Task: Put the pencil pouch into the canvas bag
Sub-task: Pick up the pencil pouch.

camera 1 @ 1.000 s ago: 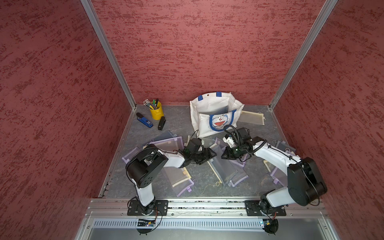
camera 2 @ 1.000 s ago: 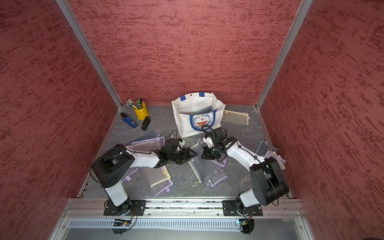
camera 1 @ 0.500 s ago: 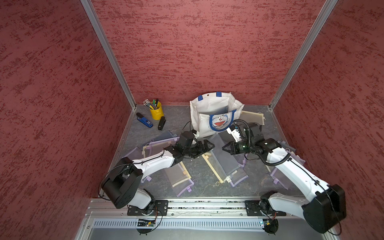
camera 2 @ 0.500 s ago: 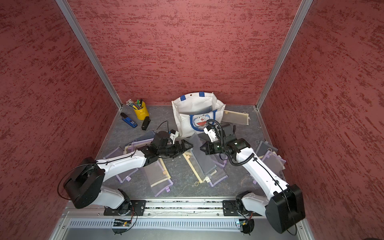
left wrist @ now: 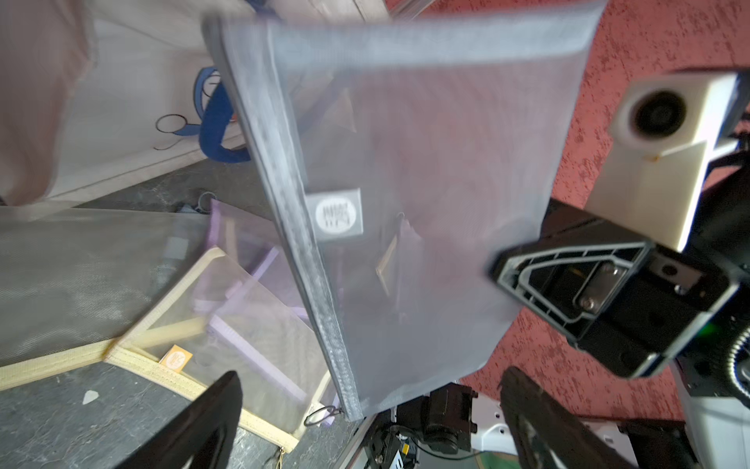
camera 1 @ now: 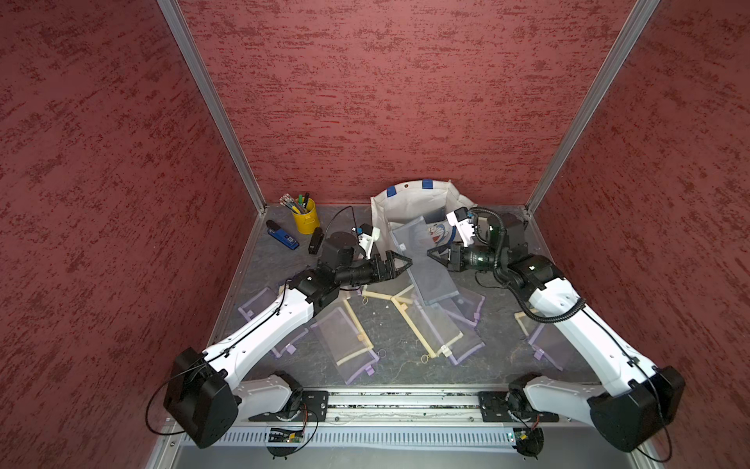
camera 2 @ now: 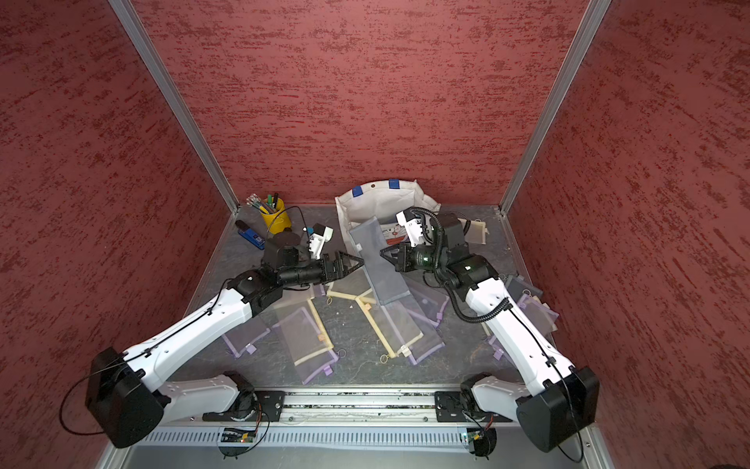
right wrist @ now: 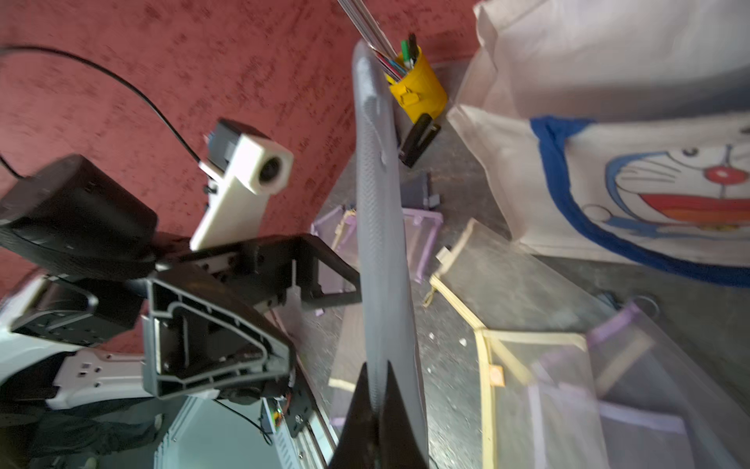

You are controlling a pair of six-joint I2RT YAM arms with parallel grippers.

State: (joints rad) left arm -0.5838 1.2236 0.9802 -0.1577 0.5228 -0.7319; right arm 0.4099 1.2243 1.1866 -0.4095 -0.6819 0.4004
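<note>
In front of the white canvas bag (camera 1: 408, 199), our right claw (camera 1: 433, 255) pinched the grey mesh pencil pouch (camera 1: 422, 264); our left claw (camera 1: 402, 266) gaped empty.

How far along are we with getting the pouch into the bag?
Done: a grey mesh pencil pouch is lifted off the table. In hand: the right claw is shut on its edge; the left claw stands open beside it, holding nothing. Left: the pouch is outside the canvas bag, so it has yet to go over the rim and in.
</note>
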